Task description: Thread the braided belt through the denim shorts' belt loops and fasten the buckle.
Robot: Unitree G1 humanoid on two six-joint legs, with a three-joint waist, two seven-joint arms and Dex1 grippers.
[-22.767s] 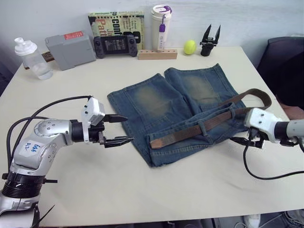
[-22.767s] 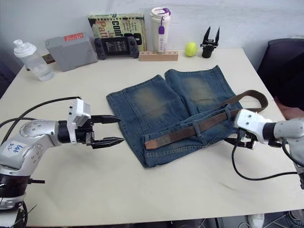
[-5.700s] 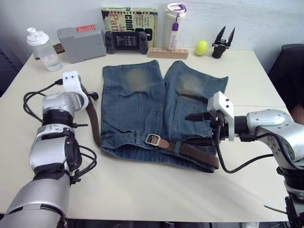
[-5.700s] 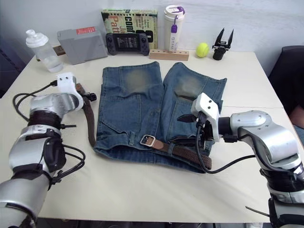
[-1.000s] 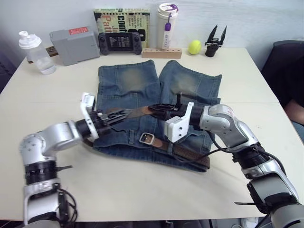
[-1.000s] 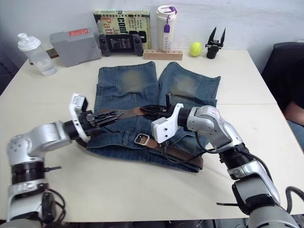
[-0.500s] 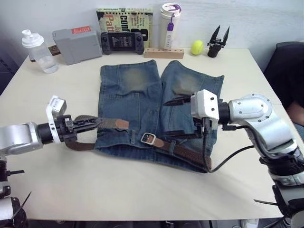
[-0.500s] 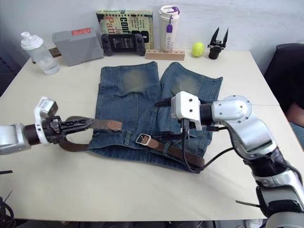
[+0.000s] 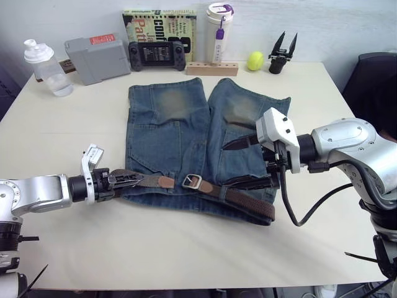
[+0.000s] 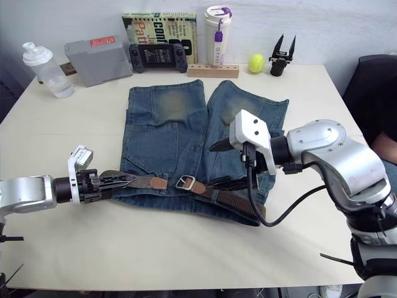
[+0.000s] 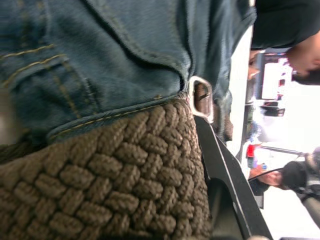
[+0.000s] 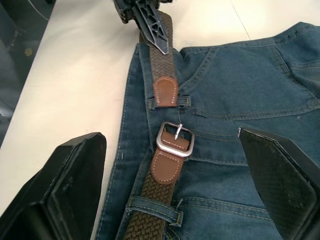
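The denim shorts lie flat mid-table, waistband toward me. The braided belt runs along the waistband under a belt loop. Its silver buckle lies at the waistband's middle. The belt's tan end points at the buckle from the left, a short gap away, touching another belt loop. My left gripper is shut on the woven strap just behind that tan end, low over the table. My right gripper hovers open over the right half of the waistband, holding nothing.
Along the back edge stand a plastic bottle, a grey box, a game controller, a book, a tumbler, a wooden block, a tennis ball and a spare black gripper. A dark chair is at right.
My right gripper let go of the belt's tan end, opened and drew back to the right. My left gripper lowered that end onto the waistband, in line with the buckle.
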